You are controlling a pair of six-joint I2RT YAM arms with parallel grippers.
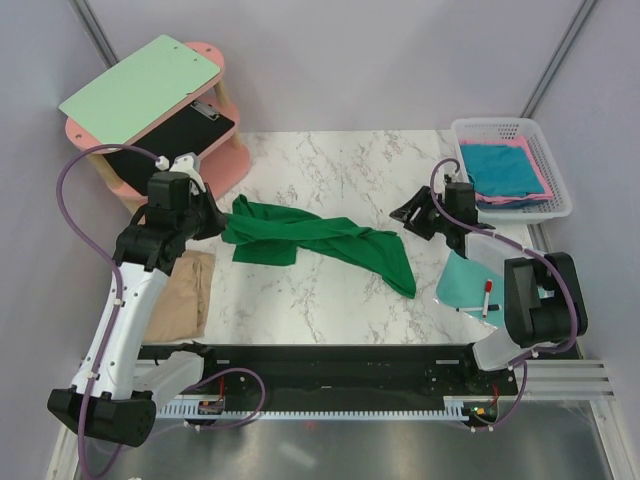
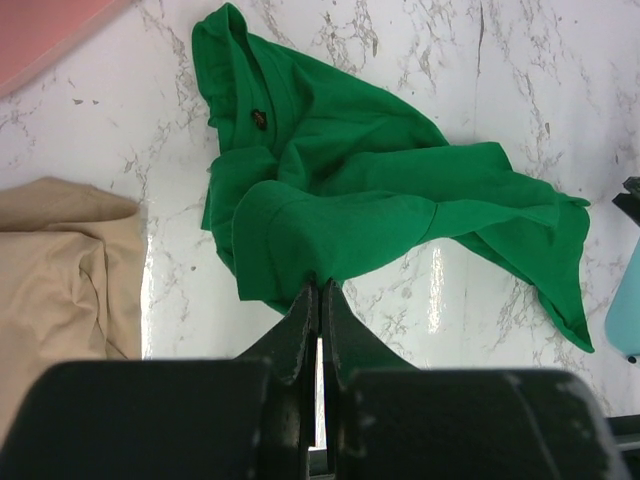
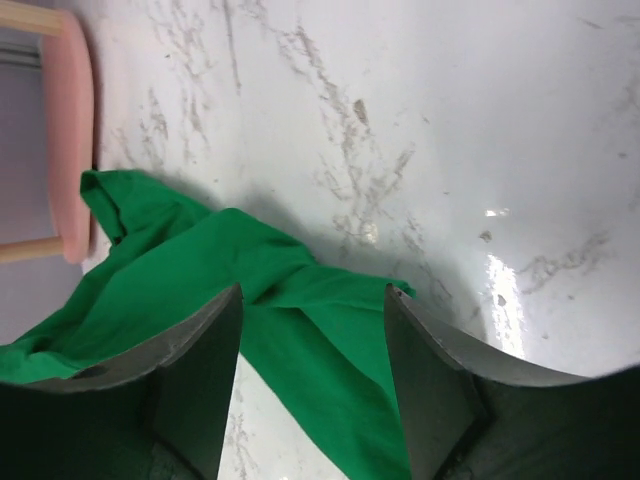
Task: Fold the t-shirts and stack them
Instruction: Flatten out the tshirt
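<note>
Left hand (image 2: 318,288): fingers pressed together on the near hem of the green t-shirt (image 1: 310,240), at its left end; it appears to pinch a fold of cloth.
Right hand (image 3: 313,292): fingers spread wide and holding nothing, hanging over the green t-shirt's right end.
Green t-shirt: lies crumpled and twisted into a long band across the middle of the marble desk (image 1: 330,160), collar end to the left, not yet spread or folded.
Handling: light, limp and thin by the look of it; it will sag and bunch from any single pinch. Best taken at two well-separated points along a hem or at the shoulders, so it can be pulled flat.
Tan t-shirt (image 1: 185,295): just left of the green t-shirt, lying at the desk's near-left edge.
Teal-blue t-shirt (image 1: 500,168): well right of the green t-shirt, folded on top of a pink t-shirt (image 1: 541,184) in a white basket (image 1: 555,150).
Mint board (image 1: 462,282): near the green t-shirt's right end, under the right arm.
</note>
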